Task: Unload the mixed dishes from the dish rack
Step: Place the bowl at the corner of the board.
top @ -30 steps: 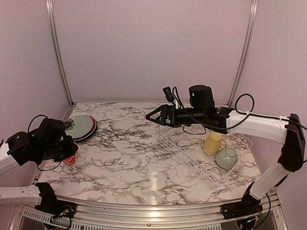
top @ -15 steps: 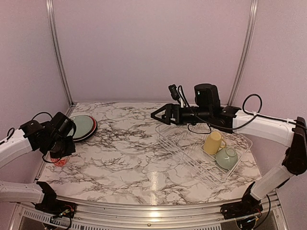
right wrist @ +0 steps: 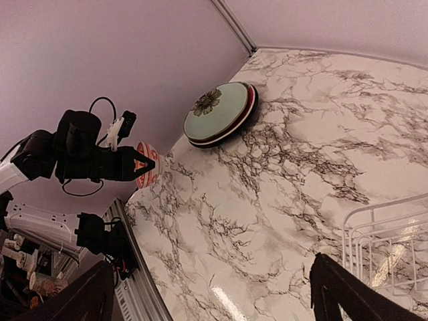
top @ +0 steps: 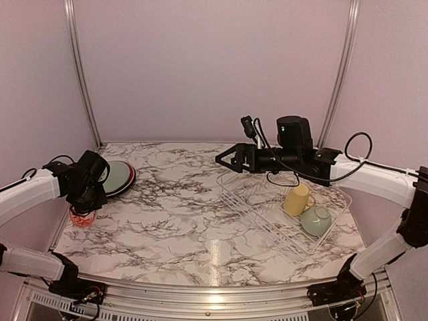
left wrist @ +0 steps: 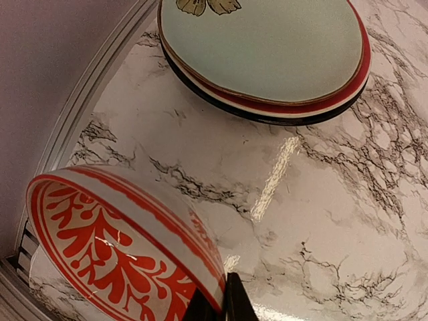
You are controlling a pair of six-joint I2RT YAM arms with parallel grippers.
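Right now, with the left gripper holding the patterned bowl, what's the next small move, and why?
Probably level the patterned bowl and lower it onto bare marble beside the plate stack. The left gripper pinches its rim with the bowl tilted steeply, so opening now would likely let it tip or roll.

Nothing readable is turning up in any view: no lettering, no brand, no number, no sign. The small white-and-red patterned bowl (left wrist: 127, 247) is showing only a red leaf pattern inside, and the red-and-teal floral plate (left wrist: 267, 53) is showing just a flower motif at its edge, no writing.
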